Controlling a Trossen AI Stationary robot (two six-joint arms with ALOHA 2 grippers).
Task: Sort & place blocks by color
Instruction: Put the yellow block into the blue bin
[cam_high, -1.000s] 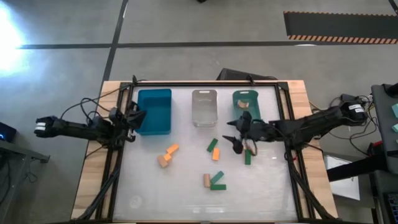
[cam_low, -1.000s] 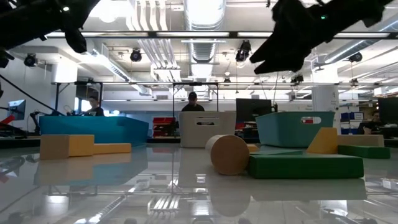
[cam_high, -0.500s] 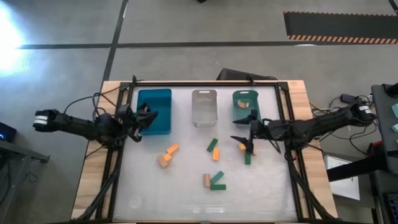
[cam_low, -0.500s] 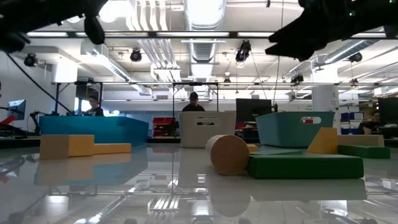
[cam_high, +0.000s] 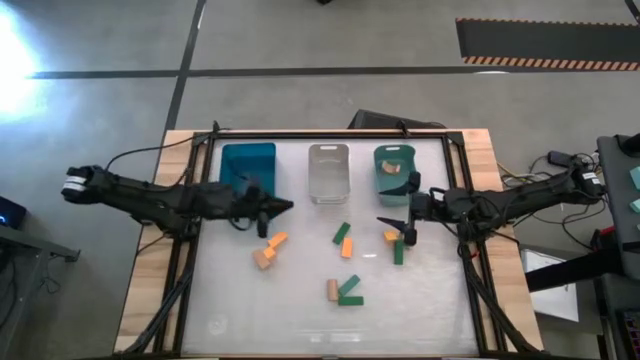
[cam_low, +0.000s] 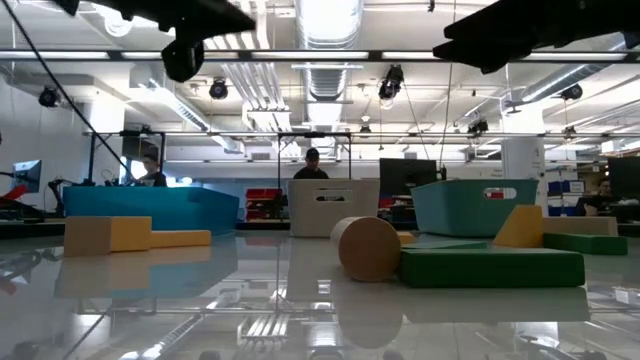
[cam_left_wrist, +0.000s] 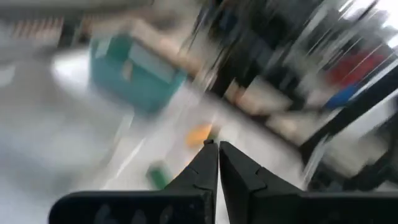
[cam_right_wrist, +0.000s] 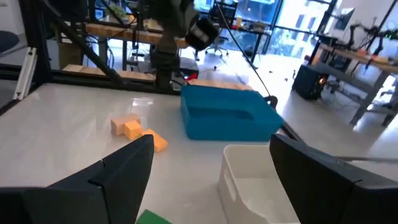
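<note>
Reaching over the table (cam_high: 300, 320) with my left gripper (cam_high: 287, 206), fingers pressed together and holding nothing, tip just off the blue bin (cam_high: 247, 178) and near the orange bar (cam_high: 276, 240) and tan cube (cam_high: 263, 259). My right gripper (cam_high: 398, 227) hangs with fingers spread wide and nothing in them, close by the orange wedge (cam_high: 391, 235) and green bar (cam_high: 398, 252), below the teal bin (cam_high: 395, 170). Other blocks lie loose mid-table: a green and orange pair (cam_high: 344, 239), a tan cylinder (cam_high: 332, 290) touching a green L (cam_high: 349, 291). One tan piece (cam_high: 393, 168) already sits in the teal bin; the clear bin (cam_high: 328, 171) looks empty. Risks, as I judge them: my left fingers need to part before descending or they will shove the orange bar into the tan cube; touching blocks may come up together or get knocked; the cylinder can roll on the glossy, slick top; the wedge's slope may slip from flat pads. Blocks look like matte painted wood, hard-edged; bins are smooth rigid plastic; the tabletop is reflective.
</note>
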